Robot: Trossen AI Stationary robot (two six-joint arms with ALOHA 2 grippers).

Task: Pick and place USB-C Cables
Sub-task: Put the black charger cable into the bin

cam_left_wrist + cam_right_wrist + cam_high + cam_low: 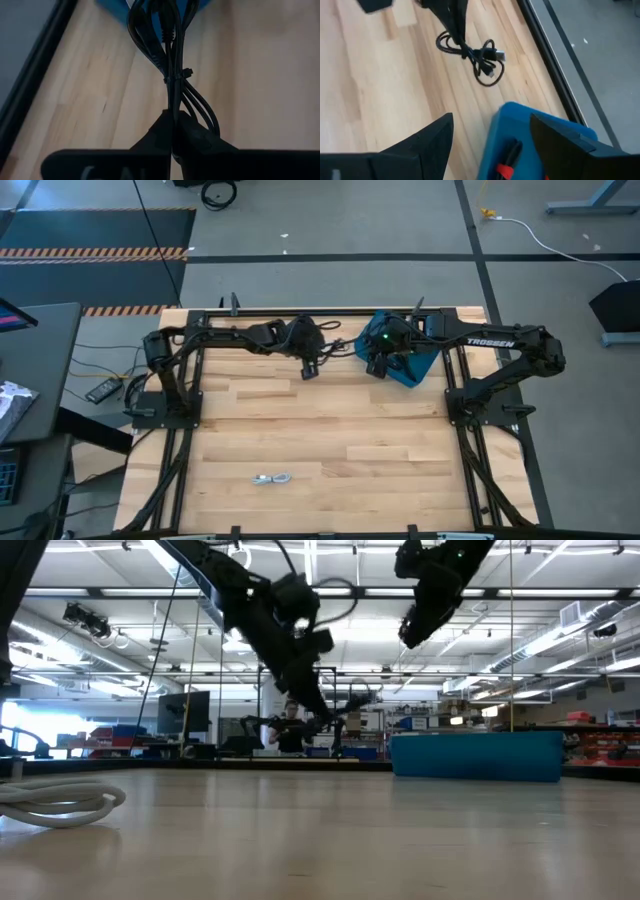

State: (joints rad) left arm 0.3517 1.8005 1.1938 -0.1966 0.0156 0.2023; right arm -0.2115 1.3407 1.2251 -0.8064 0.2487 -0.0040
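My left gripper point(173, 117) is shut on a black coiled USB-C cable point(170, 55) bound with a small tie, held over the table's far middle point(335, 348), just left of the blue bin point(405, 365). The right wrist view shows that cable point(472, 55) from farther off. My right gripper point(490, 135) is open above the bin's left part and touches nothing. A black cable with a red band point(506, 167) lies inside the bin point(540, 145). A white-grey coiled cable point(272, 478) lies flat on the table near the near edge point(60, 802). My left gripper pinches the black cable between its two fingers at one end of the loops point(175, 106), just behind the tie point(176, 77). The fingers point(200, 135) lie along the bundle. The cable reaches past the fingertips toward the blue bin and is lifted clear of the table.
Black frame rails run along the table's far edge point(330, 310) and both sides point(185, 440). The blue bin point(478, 755) stands at the far right. Bare wood point(330, 430) spreads across the middle and near part. A person point(290, 725) shows far behind the table.
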